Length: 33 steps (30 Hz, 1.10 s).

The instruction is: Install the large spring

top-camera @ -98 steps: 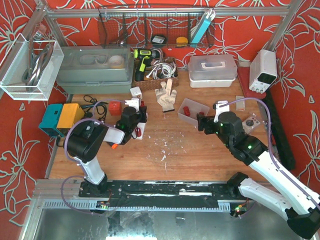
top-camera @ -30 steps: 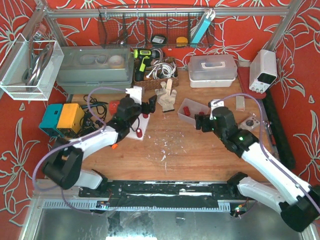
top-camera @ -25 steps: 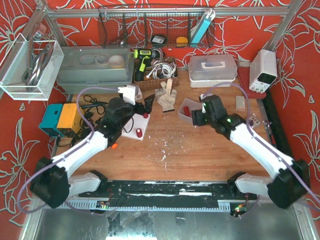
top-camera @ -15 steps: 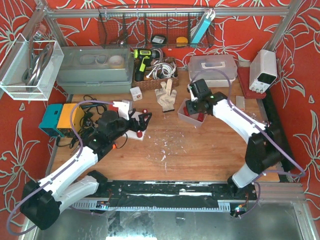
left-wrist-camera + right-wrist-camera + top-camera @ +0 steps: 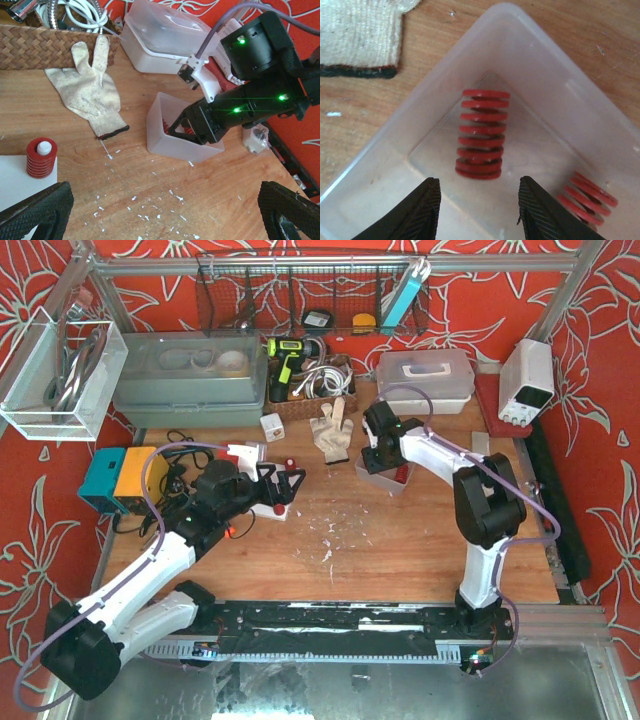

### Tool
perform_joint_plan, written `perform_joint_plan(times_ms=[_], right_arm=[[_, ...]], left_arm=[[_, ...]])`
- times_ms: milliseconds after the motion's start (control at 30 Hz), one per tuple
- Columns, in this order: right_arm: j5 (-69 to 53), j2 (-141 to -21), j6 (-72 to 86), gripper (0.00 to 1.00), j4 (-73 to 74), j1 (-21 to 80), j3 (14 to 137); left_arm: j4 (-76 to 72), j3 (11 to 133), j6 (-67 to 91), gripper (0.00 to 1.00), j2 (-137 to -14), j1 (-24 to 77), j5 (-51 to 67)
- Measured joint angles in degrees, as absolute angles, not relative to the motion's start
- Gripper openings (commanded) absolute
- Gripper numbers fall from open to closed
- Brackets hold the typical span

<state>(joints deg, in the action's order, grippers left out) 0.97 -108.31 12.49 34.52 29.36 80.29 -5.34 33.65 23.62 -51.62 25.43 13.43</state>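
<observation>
A large red spring [image 5: 481, 134] lies on its side in a translucent bin [image 5: 545, 60], with a smaller red spring [image 5: 586, 197] beside it. My right gripper [image 5: 479, 200] hangs inside the bin, open. Its fingers stand just short of the large spring's near end and hold nothing. From above, the right gripper [image 5: 378, 455] reaches into the bin [image 5: 392, 480] at the table's far middle. My left gripper [image 5: 285, 483] is open wide and empty above the white base plate [image 5: 262, 508]. A red spring [image 5: 41, 157] sits upright on a white peg there.
A knit glove [image 5: 333, 435] lies left of the bin. A woven basket [image 5: 310, 390], a lidded white box [image 5: 425, 380] and a power supply [image 5: 527, 380] line the back. A teal and yellow box [image 5: 125, 475] stands at the left. White chips litter the wood.
The right arm has swung down and left from the table's right side into the bin, and its jaws have narrowed. The left arm has drawn back and now hovers by the plate.
</observation>
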Motion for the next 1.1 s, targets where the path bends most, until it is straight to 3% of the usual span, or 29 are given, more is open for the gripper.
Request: perform_joint_plan(times_ms=[400,533,767,967,1100], right_arm=[[1.2,-115.0,12.5,0.43,34.0,29.1,83.7],[0.6,-116.1,12.5,0.36,34.1,29.0,84.0],[0.4,-116.7,11.9,0.11,34.6,28.9,84.6],[0.5,-116.3,10.3,0.05,34.6,28.8,84.6],[0.5,-113.4,9.3,0.03,34.5,28.8,84.1]], left_arm=[[-4.3,33.7,24.3,1.0,-51.8,24.8,11.2],[-3.3,34.3,24.6,1.0,-52.7,24.5,10.2],[-1.7,35.2,25.4,1.0,-53.3,24.0,7.3],[0.0,36.7,26.3,1.0,-54.9,23.1,5.8],[0.4,37.2,26.2,0.93,-55.3,22.9,6.3]])
